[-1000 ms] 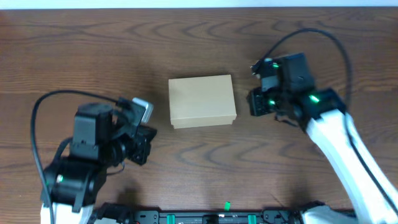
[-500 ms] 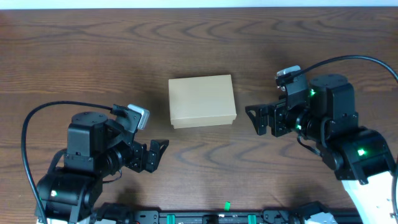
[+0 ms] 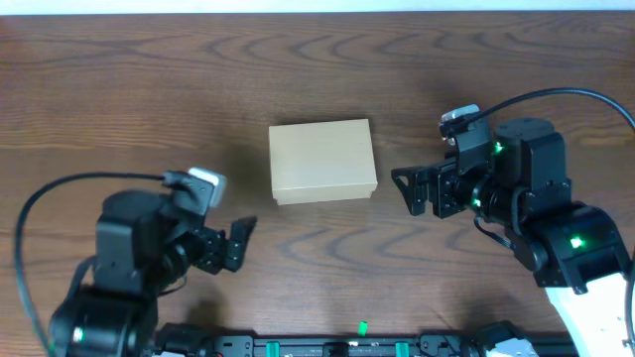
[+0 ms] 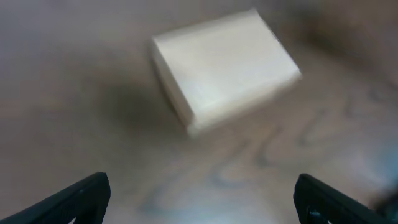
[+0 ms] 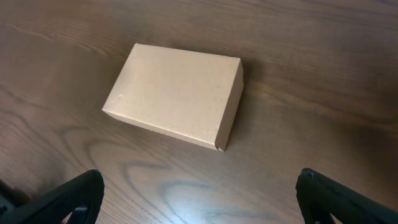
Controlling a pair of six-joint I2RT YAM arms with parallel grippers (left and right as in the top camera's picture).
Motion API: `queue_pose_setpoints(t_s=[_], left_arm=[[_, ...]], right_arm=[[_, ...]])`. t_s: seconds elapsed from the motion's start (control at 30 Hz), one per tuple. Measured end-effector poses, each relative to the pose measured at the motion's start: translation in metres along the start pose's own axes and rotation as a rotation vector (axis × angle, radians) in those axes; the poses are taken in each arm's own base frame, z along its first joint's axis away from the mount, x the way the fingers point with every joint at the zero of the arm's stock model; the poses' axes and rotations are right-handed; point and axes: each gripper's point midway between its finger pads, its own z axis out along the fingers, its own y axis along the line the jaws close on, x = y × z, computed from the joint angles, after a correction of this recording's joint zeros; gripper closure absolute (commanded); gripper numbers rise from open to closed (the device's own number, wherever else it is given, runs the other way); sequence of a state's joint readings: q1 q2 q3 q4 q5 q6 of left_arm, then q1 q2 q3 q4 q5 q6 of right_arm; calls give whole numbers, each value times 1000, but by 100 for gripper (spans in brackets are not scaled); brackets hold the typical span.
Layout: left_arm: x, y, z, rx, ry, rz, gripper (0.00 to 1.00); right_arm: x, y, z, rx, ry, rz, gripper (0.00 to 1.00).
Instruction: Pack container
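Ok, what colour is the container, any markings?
Plain tan, unmarked; the container shows best in the right wrist view.

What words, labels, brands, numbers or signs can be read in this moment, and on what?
No readable text anywhere.
The container is plain tan cardboard, unmarked on its lid and visible sides; the left wrist view is blurred.
The table shows only wood grain.

Left wrist view blurs the container [image 4: 224, 68]; the other 2 views are sharp, evenly lit.
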State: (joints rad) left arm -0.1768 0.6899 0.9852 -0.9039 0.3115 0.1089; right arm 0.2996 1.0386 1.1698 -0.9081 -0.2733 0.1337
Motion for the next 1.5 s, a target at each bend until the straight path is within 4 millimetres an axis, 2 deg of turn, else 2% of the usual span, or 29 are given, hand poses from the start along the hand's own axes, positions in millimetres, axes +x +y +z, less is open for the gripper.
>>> queue_pose_setpoints(t_s=[0.07,0.17,0.37,0.53,0.87,1.07,1.5], left_arm=[[-12,17,-11,-96,-119,3,5],[-9,39,-16,-207,-216,-16,5],[37,75,4,-338,-270,-115,5],[63,92,13,-411,-353,-175,5],[105,107,38,-463,-346,-222,5],[116,116,53,-474,-345,-249,5],[112,118,53,-479,-372,-257,5]], right_arm=[[0,0,0,0,0,0,1],[0,0,0,0,0,0,1],[0,0,0,1,1,0,1],[0,0,0,0,1,1,1],[0,0,0,1,1,0,1],[0,0,0,1,1,0,1],[0,0,0,1,1,1,1]])
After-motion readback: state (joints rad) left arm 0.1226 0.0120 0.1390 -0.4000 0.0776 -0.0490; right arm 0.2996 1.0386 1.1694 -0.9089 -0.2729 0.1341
